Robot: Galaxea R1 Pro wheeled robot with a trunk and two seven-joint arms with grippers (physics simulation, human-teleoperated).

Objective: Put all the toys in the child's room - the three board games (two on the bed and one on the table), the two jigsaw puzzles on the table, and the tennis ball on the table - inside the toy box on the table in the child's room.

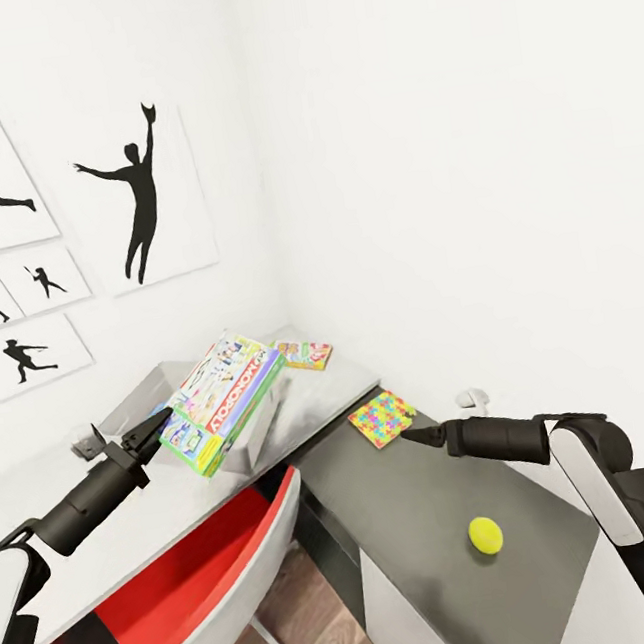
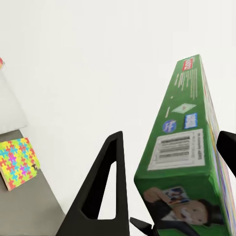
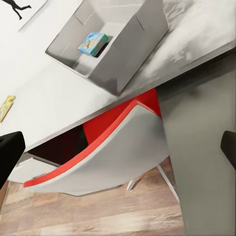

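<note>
The left gripper (image 1: 159,430) is clamped on one end of a green board game (image 1: 233,401), its dark fingers (image 2: 101,189) on either side of the box in the left wrist view, and it holds the game tilted over the toy box (image 1: 135,400), which stands on the light-grey part of the table (image 1: 340,385) near the wall. Whether the game already rests on the toy box's rim I cannot tell; its pale printed lid (image 1: 218,373) is its upper face. In the right wrist view, something small and blue (image 3: 93,43) already lies on the bottom of the toy box. The right gripper (image 1: 424,436) reaches over the lower dark-grey part of the table, its tips just beside the near corner of a jigsaw puzzle (image 1: 382,418); the fingers (image 3: 10,152) stand wide apart at the sides of the right wrist view and hold nothing. Another flat colourful item (image 1: 303,354) lies towards the far corner of the table, and the tennis ball (image 1: 485,535) sits alone on the dark top, well towards its near edge. By this showing the task is perhaps half done: the held game needs lowering inside, and the puzzles and ball are left to collect.
</note>
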